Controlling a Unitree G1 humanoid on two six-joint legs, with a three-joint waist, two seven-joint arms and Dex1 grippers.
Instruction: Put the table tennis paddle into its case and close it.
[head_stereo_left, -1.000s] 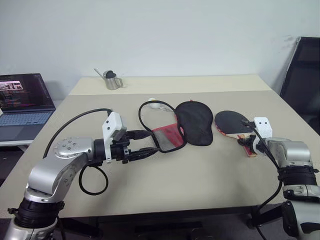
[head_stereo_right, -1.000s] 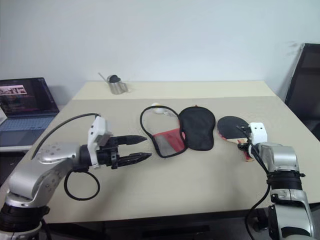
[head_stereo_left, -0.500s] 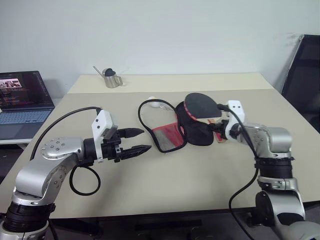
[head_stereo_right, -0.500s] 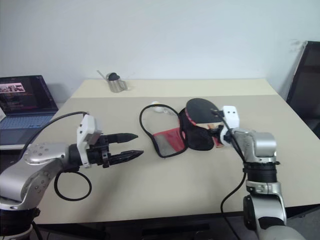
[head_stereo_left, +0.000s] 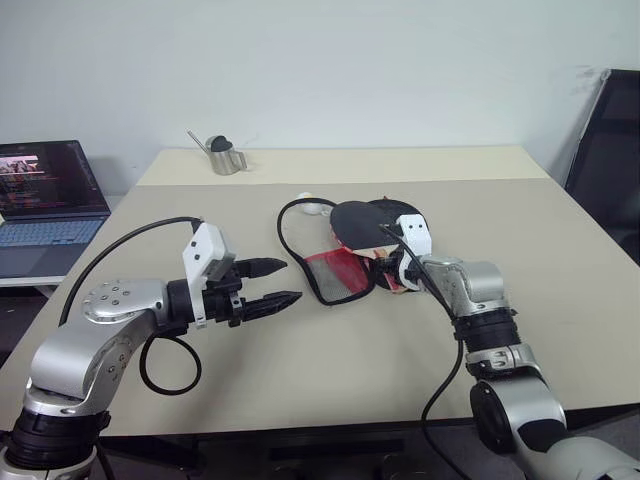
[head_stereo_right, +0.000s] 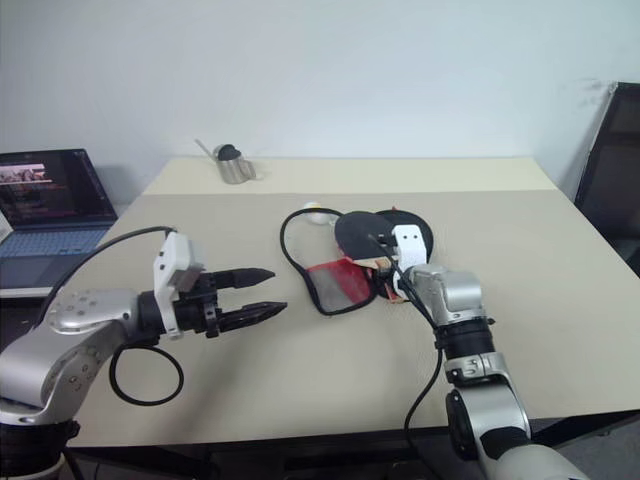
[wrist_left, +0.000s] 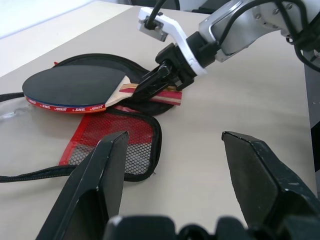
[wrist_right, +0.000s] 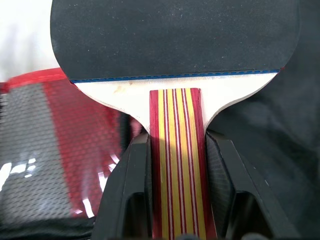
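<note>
The table tennis paddle hangs just above the case, its black face level and its striped handle clamped in my right gripper. That gripper is shut on the handle. Beneath it the case lies unzipped and spread flat on the table, with the red mesh half toward my left arm. The black half lies under the paddle and is partly hidden by it. My left gripper hovers open a short way left of the case, pointing at it, with nothing between its fingers.
A white ball lies just behind the case, by its black zipper loop. A metal pitcher stands at the far left of the table. A laptop is off to the left and a black chair at the right.
My right gripper has carried the paddle leftward from the table's right side to just above the open case. The left gripper has drawn back a little to the left, open.
</note>
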